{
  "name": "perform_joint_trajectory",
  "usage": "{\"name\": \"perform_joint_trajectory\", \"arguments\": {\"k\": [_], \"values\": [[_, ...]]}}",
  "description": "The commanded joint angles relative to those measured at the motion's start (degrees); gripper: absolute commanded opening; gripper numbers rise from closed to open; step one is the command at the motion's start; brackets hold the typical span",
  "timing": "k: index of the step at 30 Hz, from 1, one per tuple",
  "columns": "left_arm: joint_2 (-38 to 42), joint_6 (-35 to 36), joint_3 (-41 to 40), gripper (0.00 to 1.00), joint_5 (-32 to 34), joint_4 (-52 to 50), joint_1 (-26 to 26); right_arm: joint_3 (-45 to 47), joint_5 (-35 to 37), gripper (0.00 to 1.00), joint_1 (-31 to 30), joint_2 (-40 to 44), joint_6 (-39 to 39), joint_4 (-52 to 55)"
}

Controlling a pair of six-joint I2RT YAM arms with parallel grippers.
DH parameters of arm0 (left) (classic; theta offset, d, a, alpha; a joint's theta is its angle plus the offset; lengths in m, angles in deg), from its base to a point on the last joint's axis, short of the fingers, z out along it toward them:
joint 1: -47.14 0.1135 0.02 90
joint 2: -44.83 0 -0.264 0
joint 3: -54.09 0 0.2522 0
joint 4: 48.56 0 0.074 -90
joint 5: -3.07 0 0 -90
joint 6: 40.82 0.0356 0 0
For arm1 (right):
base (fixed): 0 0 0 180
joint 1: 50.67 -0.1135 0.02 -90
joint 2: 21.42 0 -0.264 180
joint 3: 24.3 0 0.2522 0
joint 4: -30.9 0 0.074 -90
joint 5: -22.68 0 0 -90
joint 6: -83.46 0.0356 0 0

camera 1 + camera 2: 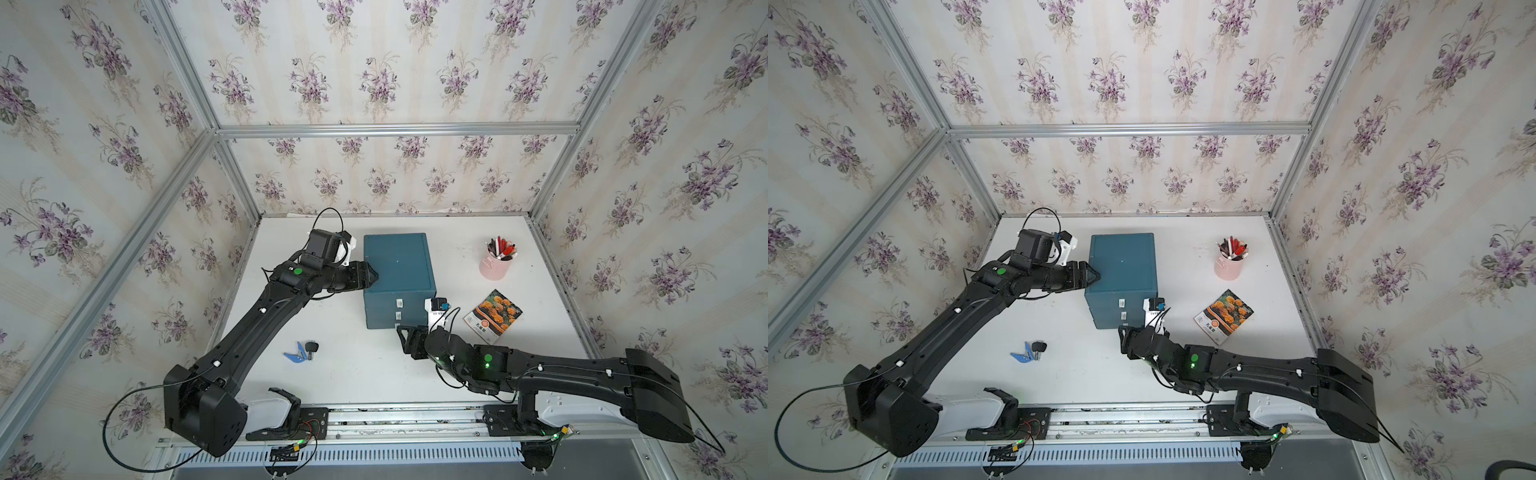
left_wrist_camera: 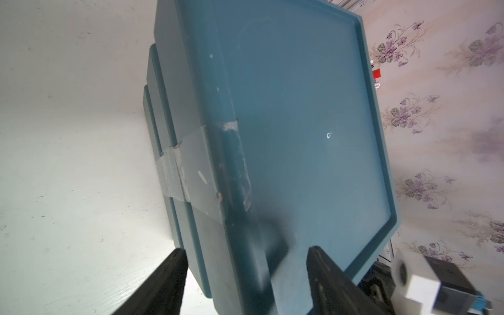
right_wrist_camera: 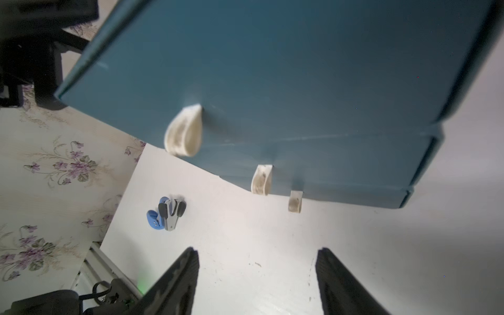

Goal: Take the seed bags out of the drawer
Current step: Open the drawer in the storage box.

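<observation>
Matt teal plastic drawer box (image 1: 397, 266), glossy paper seed packet (image 1: 494, 313), smooth white tabletop (image 1: 357, 374)

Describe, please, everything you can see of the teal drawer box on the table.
The teal drawer box looks like matte plastic: three stacked drawers, all apparently shut, each with a grubby whitish loop pull in front, a rimmed recessed top, clear tape across one side. It stands upright on the white table. The left gripper, jaws apart, straddles its top edge.
</observation>
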State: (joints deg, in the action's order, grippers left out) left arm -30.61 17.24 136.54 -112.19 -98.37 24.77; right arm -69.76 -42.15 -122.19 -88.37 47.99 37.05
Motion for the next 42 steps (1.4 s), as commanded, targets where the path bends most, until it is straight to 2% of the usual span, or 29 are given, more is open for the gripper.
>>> {"name": "perform_joint_trajectory", "arguments": {"k": [1, 6, 10, 21, 30, 33, 42], "values": [[-0.8, -1.2, 0.8, 0.73, -0.5, 2.3, 0.3, 2.3, -5.3, 0.70, 1.7, -0.9, 3.6, -14.3], [-1.7, 0.1, 1.4, 0.73, -0.1, 1.1, 0.2, 3.3, -6.6, 0.62, 4.1, -5.3, 5.9, -20.5], [-1.8, 1.3, 1.1, 0.73, 0.6, 0.1, 0.2, 3.7, -6.4, 0.50, 5.7, -7.9, 8.5, -23.2], [-2.2, 2.9, 0.5, 0.73, 0.7, -0.7, 0.3, 4.5, -3.2, 0.35, 6.5, -10.3, 11.7, -25.1], [-2.0, 4.4, 1.0, 0.72, 0.7, -1.6, 0.2, 8.7, -0.7, 0.34, 6.7, -10.7, 10.2, -35.5], [-2.1, 4.9, 1.0, 0.72, 0.6, -1.8, 0.3, 9.1, -1.4, 0.30, 6.7, -11.9, 8.7, -39.5], [-2.0, 6.6, 0.4, 0.71, 0.5, -2.2, 0.3, 6.9, -0.1, 0.28, 6.9, -15.5, 8.7, -40.9]]}}
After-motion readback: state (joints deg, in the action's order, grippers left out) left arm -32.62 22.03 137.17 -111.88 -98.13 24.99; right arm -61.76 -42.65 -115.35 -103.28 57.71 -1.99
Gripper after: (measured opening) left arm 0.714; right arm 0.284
